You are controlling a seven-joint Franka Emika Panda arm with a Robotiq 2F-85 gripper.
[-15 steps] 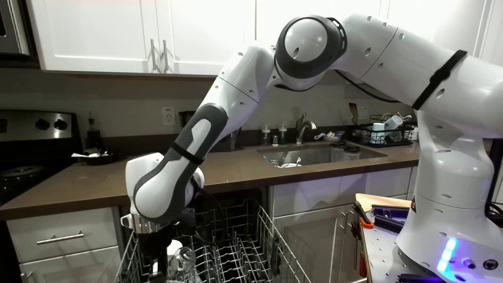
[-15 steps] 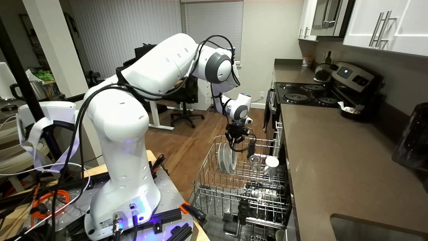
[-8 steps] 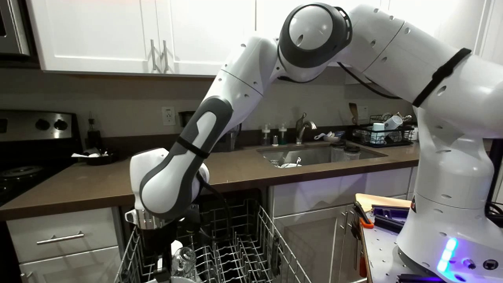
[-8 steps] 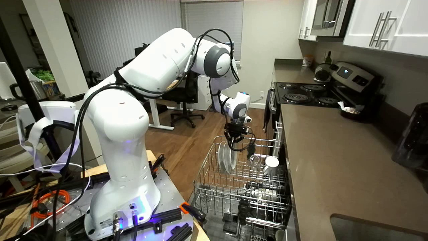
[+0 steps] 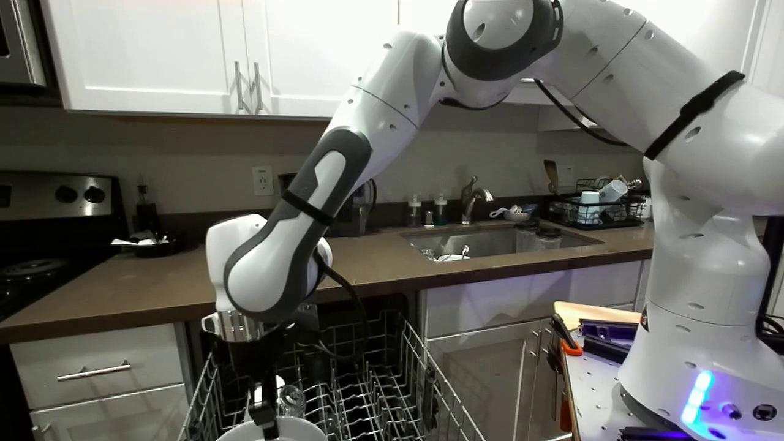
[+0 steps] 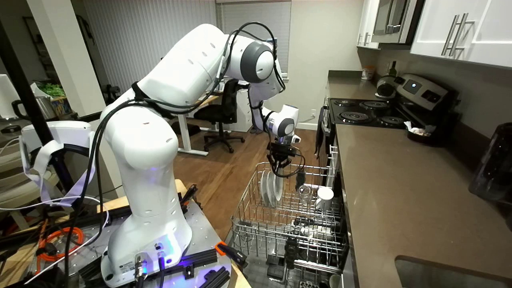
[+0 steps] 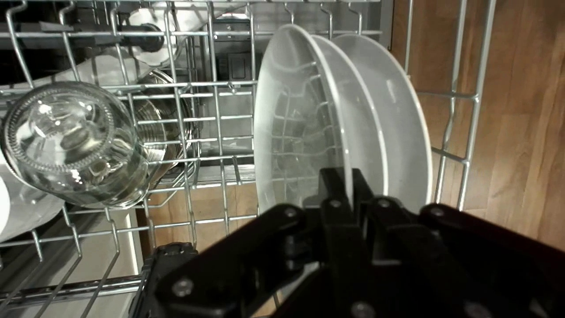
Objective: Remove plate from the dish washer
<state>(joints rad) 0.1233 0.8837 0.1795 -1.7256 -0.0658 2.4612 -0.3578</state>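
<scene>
My gripper is shut on the rim of a white plate, one fingertip on each face. This plate stands on edge, leftmost in a row of plates in the wrist view. Its upper part shows at the bottom of an exterior view. It also shows, right of the other plates, in an exterior view. There the gripper points down from above. The dish washer has its grey wire rack pulled out. Whether the plate's lower edge is clear of the tines cannot be told.
Two more white plates stand close behind the held one. A clear glass jar and a white mug stand in the rack. The brown countertop runs alongside. A cable hangs by the gripper.
The arm and gripper have risen, with a slight shift toward the robot base. More of the held plate shows above the bottom edge of an exterior view. The other plates have stayed put.
</scene>
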